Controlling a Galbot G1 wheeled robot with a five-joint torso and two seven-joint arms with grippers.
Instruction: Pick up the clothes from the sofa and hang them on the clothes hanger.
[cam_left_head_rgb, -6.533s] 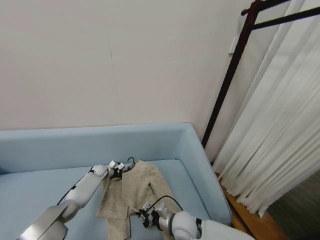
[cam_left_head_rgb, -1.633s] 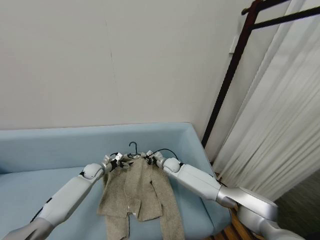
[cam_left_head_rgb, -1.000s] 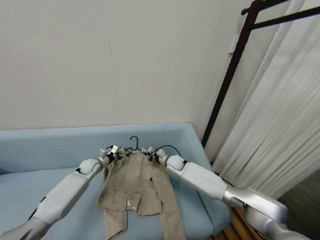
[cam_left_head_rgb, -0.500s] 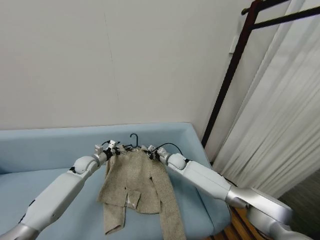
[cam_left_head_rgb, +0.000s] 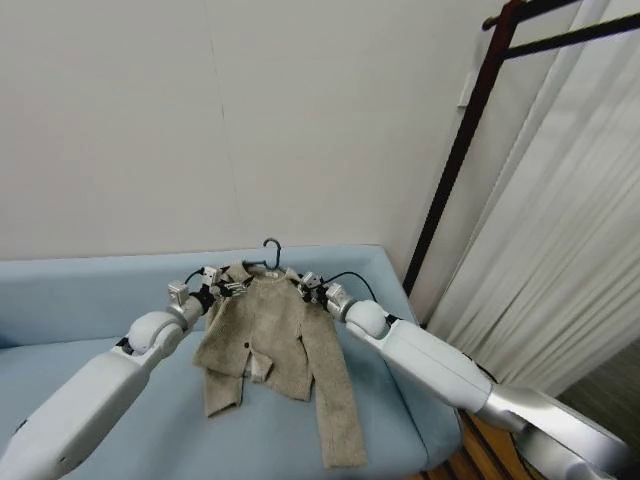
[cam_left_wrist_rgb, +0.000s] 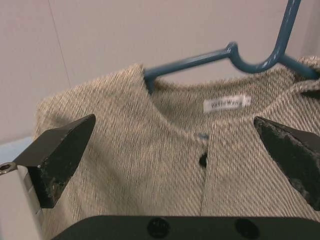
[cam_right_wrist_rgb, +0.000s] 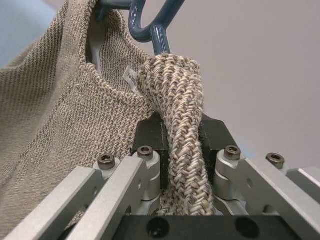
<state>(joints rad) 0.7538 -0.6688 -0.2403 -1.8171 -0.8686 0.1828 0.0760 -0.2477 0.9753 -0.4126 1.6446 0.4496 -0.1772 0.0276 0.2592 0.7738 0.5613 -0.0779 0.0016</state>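
1. In the head view, the tan sweater (cam_left_head_rgb: 270, 335) was on a blue hanger (cam_left_head_rgb: 273, 250). Its top was lifted up in front of the sofa's (cam_left_head_rgb: 70, 285) back edge, nearer the end where the tall dark rack (cam_left_head_rgb: 462, 140) stood. The sleeves and hem hung down toward the seat, and I could not tell if they touched it. The left pincer (cam_left_head_rgb: 208, 287) was at one shoulder of the sweater and the right pincer (cam_left_head_rgb: 310, 288) was at the other. So the picking-up part looked mostly done.

2. In the left wrist view, the left pincer (cam_left_wrist_rgb: 175, 155) was wide. Its two dark fingers (cam_left_wrist_rgb: 60, 150) stood far apart with nothing pinched between them. The sweater's collar, its little white label and the hanger's blue bar (cam_left_wrist_rgb: 195, 62) lay just past the fingers. I could not tell if this pincer touched the cloth.

3. In the right wrist view, the right pincer (cam_right_wrist_rgb: 180, 150) was holding a thick fold of the sweater tight between its black pads (cam_right_wrist_rgb: 147, 135). The blue hook (cam_right_wrist_rgb: 159, 37) rose right behind that fold. This pincer seemed to carry the weight.

4. What was left, I think, was the big part. The sweater had to go across to the rack past the sofa's end, well apart from it here. The hook had to go over the rack's bar, and then the pincer had to let go.
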